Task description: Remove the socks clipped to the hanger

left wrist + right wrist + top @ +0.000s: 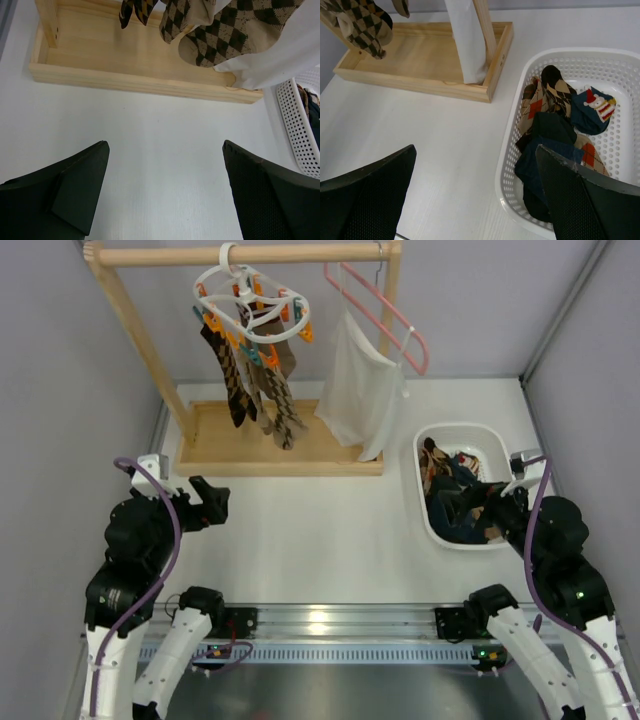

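Closest to the lens on the left wrist cam are my own black fingers (75,195), spread wide with nothing but bare white table (160,150) between them. So the left gripper (215,502) is fully open and empty, held high in front of the left end of the pale wooden clothes rack (290,455).

Same story on the right: the right gripper (475,160) has its jaws wide apart, holding nothing. It sits at the near end of the white perforated plastic basket (420,495), which already has a jumble of argyle and dark blue socks (550,130) lying in it.

The brown and tan argyle socks (255,380) I care about are clipped to the white oval ring hanger with orange and teal pegs (250,300), which hooks over the rack's top rail. They dangle down over the wooden base tray, well apart from both grippers, ahead of the left one and a bit to its right. On the left wrist cam only their toes show at the top edge.

Just right of them, a white cloth garment (360,390) hangs on a pink wire hanger (390,315).
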Controlling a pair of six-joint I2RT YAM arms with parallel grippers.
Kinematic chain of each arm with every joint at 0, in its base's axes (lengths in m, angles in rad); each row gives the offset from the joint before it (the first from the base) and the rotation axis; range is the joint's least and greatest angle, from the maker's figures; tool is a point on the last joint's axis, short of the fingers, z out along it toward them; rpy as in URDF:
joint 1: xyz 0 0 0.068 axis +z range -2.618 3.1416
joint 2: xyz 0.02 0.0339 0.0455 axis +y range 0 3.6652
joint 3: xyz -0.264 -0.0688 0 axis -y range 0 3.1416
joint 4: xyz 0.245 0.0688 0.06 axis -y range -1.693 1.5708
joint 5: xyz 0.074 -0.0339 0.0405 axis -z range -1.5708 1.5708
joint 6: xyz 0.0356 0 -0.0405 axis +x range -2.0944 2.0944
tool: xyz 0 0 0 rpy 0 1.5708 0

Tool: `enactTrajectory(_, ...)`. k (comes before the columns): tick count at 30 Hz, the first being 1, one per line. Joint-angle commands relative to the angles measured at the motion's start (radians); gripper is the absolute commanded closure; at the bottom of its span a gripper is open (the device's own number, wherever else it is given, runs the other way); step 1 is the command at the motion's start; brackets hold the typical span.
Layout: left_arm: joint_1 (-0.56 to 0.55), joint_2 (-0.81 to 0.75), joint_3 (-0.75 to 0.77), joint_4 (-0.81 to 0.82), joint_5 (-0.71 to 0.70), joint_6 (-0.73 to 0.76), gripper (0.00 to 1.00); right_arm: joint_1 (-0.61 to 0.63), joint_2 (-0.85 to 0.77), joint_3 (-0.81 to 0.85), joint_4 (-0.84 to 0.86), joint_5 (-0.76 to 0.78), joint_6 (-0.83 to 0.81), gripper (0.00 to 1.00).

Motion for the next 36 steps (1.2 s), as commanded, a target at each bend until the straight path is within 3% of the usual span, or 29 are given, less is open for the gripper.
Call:
enactTrajectory(1,-0.003,-0.011,-0.001,0.015,-0.02,0.0,0.01,0.013,-0.001,-0.001,0.078,-0.011,0.013,0.01)
enactTrajectory(7,-0.003,-0.008,-0.007,0.015,-0.038,-0.041,0.02,0.015,-0.019,-0.082,0.236,-0.077,0.059,0.0)
enactTrajectory(13,-0.003,0.014,-0.019,0.021,-0.087,-0.102,0.02,0.013,0.077,-0.146,0.501,-0.417,0.153,0.01)
enactTrajectory(16,-0.003,0.005,-0.045,0.046,-0.129,-0.115,0.02,0.033,0.241,-0.114,0.607,-0.526,0.2,0.01)
enactTrajectory(18,-0.003,-0.003,-0.076,0.06,-0.146,-0.109,0.02,0.082,0.293,-0.073,0.648,-0.465,0.179,0.0)
enactTrajectory(22,-0.003,-0.014,-0.116,0.083,-0.17,-0.118,0.02,0.345,0.44,0.031,0.651,-0.22,0.046,0.0)
enactTrajectory(25,-0.003,-0.009,-0.125,0.089,-0.161,-0.125,0.02,0.465,0.603,0.091,0.729,-0.094,-0.042,0.0)
enactTrajectory(36,-0.004,-0.067,-0.154,0.11,-0.118,-0.135,0.02,0.495,1.003,0.315,0.932,-0.035,-0.172,0.0)
